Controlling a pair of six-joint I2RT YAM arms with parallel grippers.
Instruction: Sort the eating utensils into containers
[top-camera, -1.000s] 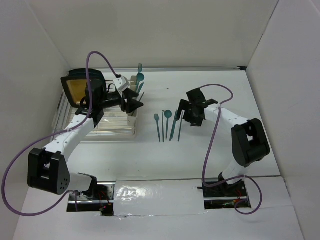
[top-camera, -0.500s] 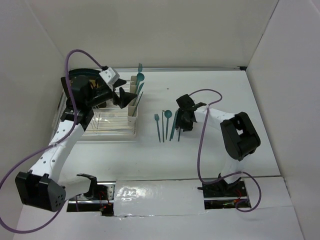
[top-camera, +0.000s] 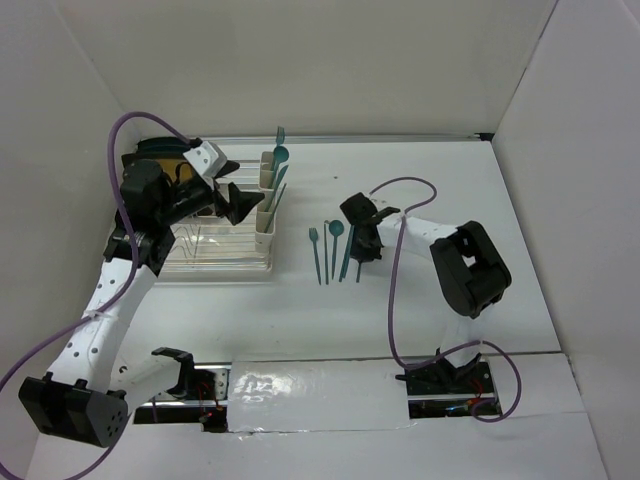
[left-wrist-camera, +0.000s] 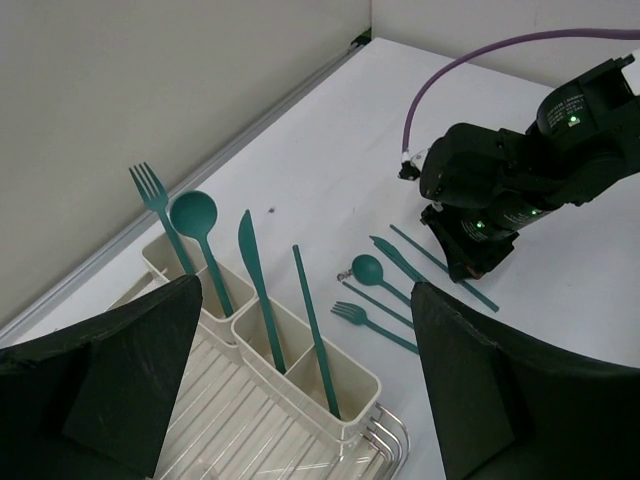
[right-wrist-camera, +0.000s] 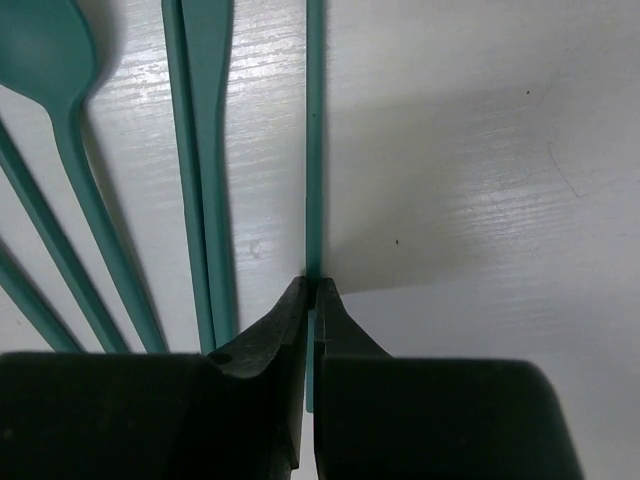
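Note:
The cream containers (top-camera: 266, 212) stand in a row on the dish rack's right edge. They hold a fork (left-wrist-camera: 152, 195), a spoon (left-wrist-camera: 194, 213), a knife (left-wrist-camera: 250, 262) and a thin handle (left-wrist-camera: 312, 325). My left gripper (top-camera: 243, 203) hovers just left of them, open and empty. On the table lie a fork (top-camera: 314, 250), a spoon (top-camera: 335, 232), a knife (top-camera: 346, 258) and three thin utensils (right-wrist-camera: 314, 150). My right gripper (right-wrist-camera: 312, 287) is shut on the rightmost thin utensil's handle, low at the table (top-camera: 362, 248).
The clear wire-ribbed dish rack (top-camera: 215, 248) fills the left side, with a dark object at its back, half hidden by my left arm. White walls close in on three sides. Purple cables loop over both arms.
My left gripper opened wide and drew back left from the containers. My right gripper slid left and down onto the rightmost utensil and shut on its handle.

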